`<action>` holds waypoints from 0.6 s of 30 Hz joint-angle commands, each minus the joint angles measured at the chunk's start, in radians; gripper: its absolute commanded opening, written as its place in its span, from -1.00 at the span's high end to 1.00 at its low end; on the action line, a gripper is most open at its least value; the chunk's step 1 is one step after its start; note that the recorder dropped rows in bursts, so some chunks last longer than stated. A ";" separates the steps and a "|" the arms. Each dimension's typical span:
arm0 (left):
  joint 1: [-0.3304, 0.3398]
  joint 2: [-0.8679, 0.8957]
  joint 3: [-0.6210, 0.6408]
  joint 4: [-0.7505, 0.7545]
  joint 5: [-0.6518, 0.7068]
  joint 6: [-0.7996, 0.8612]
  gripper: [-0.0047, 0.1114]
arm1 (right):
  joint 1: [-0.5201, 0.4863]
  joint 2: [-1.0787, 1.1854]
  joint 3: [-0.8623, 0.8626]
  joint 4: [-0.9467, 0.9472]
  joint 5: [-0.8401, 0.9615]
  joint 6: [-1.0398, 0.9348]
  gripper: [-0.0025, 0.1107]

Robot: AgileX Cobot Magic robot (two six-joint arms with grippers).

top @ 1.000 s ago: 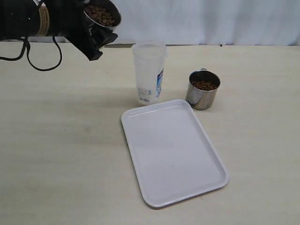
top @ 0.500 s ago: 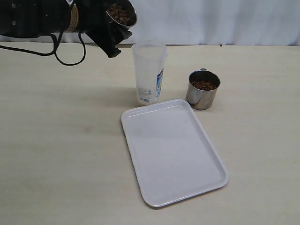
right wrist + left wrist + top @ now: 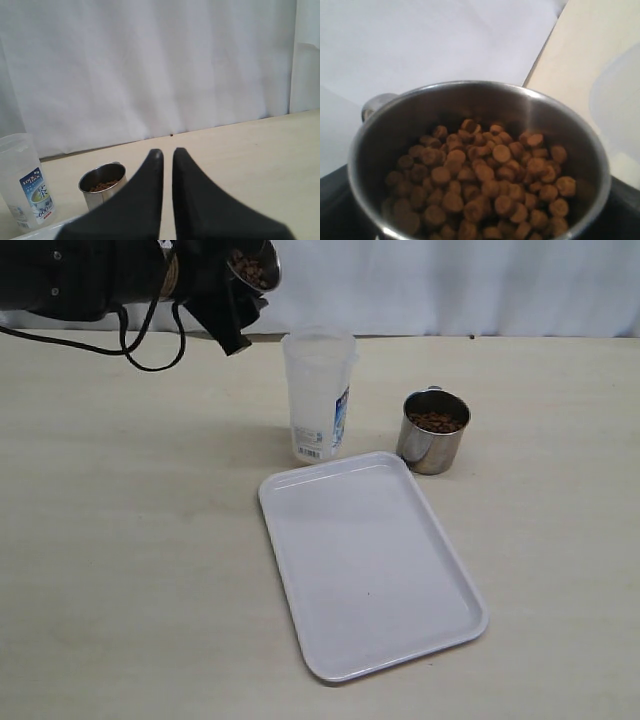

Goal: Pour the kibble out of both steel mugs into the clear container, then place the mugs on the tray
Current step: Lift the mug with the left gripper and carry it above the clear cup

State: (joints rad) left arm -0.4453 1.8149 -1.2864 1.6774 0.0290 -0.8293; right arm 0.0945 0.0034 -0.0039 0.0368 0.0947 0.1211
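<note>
The left end effector (image 3: 230, 302) grasps a mug (image 3: 255, 265) of kibble (image 3: 485, 185), tipped above and just left of the container (image 3: 318, 395), while the right end effector (image 3: 164, 152), clenched on nothing, faces the other mug (image 3: 433, 435).

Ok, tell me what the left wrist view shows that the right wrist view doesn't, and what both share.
Only the left wrist view: the held steel mug seen close up, filled with kibble, its handle poking out behind the rim. Only the right wrist view: the right gripper, its fingers nearly together with nothing between them, the other steel mug standing on the table with kibble inside, and the clear container with its label. Both: the white backdrop and the pale table.
</note>
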 commanded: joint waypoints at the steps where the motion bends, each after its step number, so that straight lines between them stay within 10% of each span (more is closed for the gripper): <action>1: -0.011 -0.007 -0.025 0.011 -0.009 -0.005 0.92 | 0.002 -0.003 0.004 0.000 -0.002 -0.005 0.87; 18: -0.050 0.059 -0.076 0.024 -0.011 0.003 0.92 | 0.002 -0.003 0.004 0.000 -0.002 -0.005 0.87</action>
State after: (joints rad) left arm -0.4834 1.8846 -1.3517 1.6928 -0.0191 -0.8313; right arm 0.0945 0.0034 -0.0039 0.0368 0.0947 0.1211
